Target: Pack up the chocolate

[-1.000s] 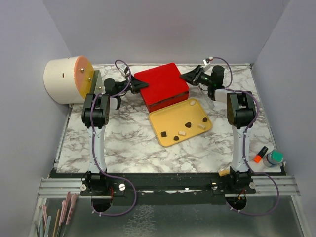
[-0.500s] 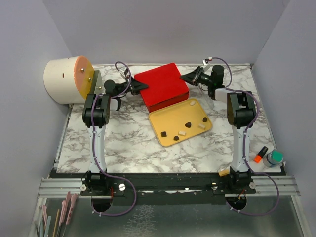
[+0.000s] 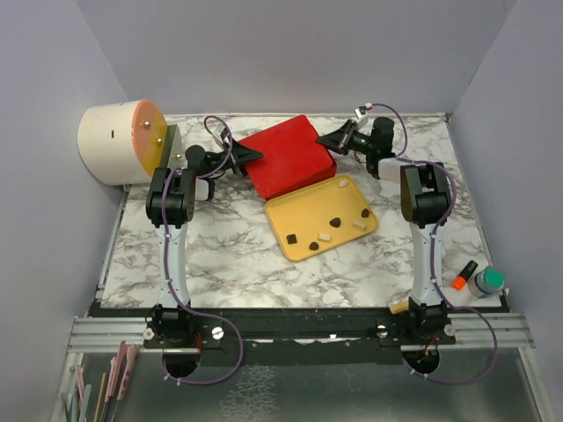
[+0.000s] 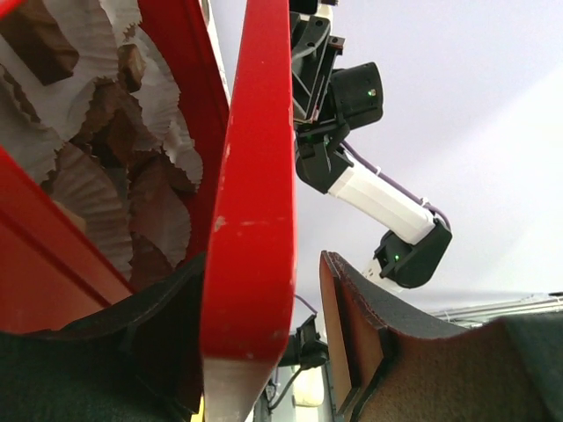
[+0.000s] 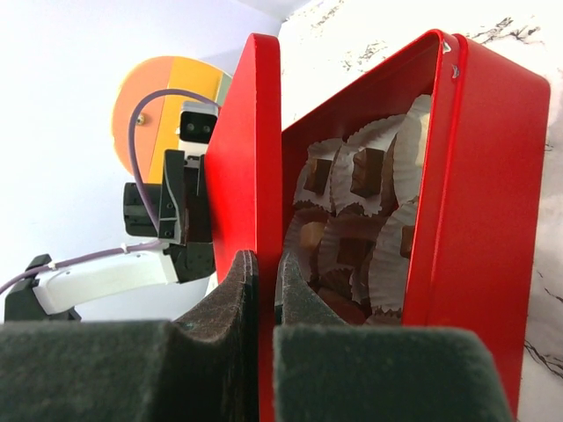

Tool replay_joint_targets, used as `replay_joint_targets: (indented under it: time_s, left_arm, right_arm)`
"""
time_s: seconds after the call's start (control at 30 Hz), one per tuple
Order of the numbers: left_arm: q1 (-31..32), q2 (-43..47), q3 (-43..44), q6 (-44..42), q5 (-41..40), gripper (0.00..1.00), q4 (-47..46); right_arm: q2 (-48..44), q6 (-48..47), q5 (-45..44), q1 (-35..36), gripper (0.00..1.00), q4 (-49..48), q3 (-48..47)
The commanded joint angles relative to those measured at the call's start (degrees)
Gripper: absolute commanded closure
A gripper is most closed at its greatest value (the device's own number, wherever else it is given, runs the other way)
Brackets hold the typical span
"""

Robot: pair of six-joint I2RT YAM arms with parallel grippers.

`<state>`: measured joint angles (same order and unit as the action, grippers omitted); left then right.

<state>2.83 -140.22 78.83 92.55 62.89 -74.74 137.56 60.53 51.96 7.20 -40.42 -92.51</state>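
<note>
Top view: the red tin (image 3: 299, 180) sits at the back of the worktop (image 3: 220, 255). The left fingers (image 3: 244, 155) are at its left edge and the right fingers (image 3: 336, 138) at its right edge. The loose chocolate pieces (image 3: 337, 220) are scattered on the yellow tray (image 3: 299, 211), just in front of the tin. So they lie toward the arm bases from both sets of fingers, a bit more on the right arm's side. Bits that small have no long axis I can make out.

Left wrist view: the red lid (image 4: 251, 220) stands edge-on between the left fingers. They're partly apart with a clear gap on one side, clamping nothing. Paper cups (image 4: 167, 132) with brown pieces show inside the tin.

Right wrist view: the right fingers are pinched tight on the lid's rim, propping it up, with filled cups behind. My guess is the left arm is the free one for the tray.
</note>
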Motion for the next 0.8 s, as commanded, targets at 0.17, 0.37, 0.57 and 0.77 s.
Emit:
replay_joint_targets:
  time_s: [0.17, 0.37, 0.57, 0.77]
  left_arm:
    - [-1.57, 2.33, -1.75, -4.39, -2.72, 0.44, 3.32]
    - [-1.78, 3.29, -1.15, -5.58, -3.01, 0.45, 5.21]
    - [-1.83, 3.42, -0.79, -5.5, -3.26, 0.46, 5.37]
    - [-1.84, 3.38, 0.12, -5.17, -3.45, 0.46, 5.55]
  right_arm:
    - [2.16, 3.04, 1.07, 0.27, 1.0, -2.98, -4.03]
    - [3.12, 4.97, 0.58, 0.23, 1.0, -4.19, -5.1]
    - [3.92, 6.22, 0.2, 0.17, 1.0, -4.83, -6.23]
    - [4.29, 6.49, 0.07, -0.06, 1.0, -4.31, -7.38]
